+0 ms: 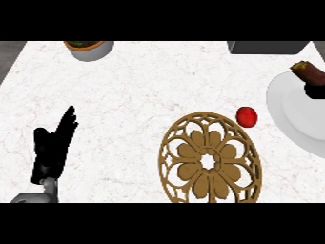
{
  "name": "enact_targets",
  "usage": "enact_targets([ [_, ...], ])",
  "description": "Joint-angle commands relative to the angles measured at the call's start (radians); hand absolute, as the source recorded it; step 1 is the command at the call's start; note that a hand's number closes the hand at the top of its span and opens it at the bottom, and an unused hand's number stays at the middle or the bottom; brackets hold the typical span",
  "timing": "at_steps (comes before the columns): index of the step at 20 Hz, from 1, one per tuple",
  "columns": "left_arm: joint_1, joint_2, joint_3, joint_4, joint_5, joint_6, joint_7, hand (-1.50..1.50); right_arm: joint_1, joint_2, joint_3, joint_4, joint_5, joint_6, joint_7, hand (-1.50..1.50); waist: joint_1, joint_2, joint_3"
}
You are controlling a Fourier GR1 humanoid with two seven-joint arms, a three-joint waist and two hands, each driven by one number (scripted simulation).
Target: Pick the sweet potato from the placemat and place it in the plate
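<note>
The sweet potato [304, 70], reddish brown with a pale tip, is over the far edge of the white plate [295, 116] at the right side of the head view. My right hand [324, 88] comes in from the right edge and curls round the potato's near end, hiding part of it. The round carved wooden placemat [209, 159] lies in the near middle of the counter with nothing on it. At the lower left my left hand [54, 141] rests open, fingers pointing up, far from both.
A small red tomato [246, 116] sits between the placemat and the plate. A grey pot with a plant [89, 48] stands at the far left edge, and a dark box [267, 46] at the far right.
</note>
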Motion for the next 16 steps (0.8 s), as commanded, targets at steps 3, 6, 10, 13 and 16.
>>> enact_targets([
  [3,-0.011,-0.038,-0.019,0.034,-0.033,0.018,-0.006,0.00,-0.042,-0.083,-0.041,0.285,-0.032,-0.039,-0.114,1.50,0.005,0.003,0.001],
  [6,-0.018,-0.054,-0.030,0.021,-0.050,0.039,-0.003,0.00,-0.047,-0.131,-0.066,0.382,-0.074,0.061,-0.168,1.50,0.008,0.005,0.001],
  [10,0.026,-0.037,-0.014,0.019,-0.027,0.005,-0.039,0.00,-0.079,-0.171,-0.086,0.504,-0.119,0.183,-0.230,1.50,0.017,0.006,0.001],
  [13,-0.025,-0.042,-0.032,-0.003,-0.036,0.004,0.027,0.00,-0.119,-0.195,-0.068,0.630,-0.080,0.203,-0.215,-1.50,0.028,0.011,0.003],
  [16,-0.044,-0.037,0.001,0.034,-0.034,0.007,-0.001,0.00,-0.133,-0.223,-0.072,0.695,-0.090,0.209,-0.298,-1.50,0.021,0.010,0.002],
])
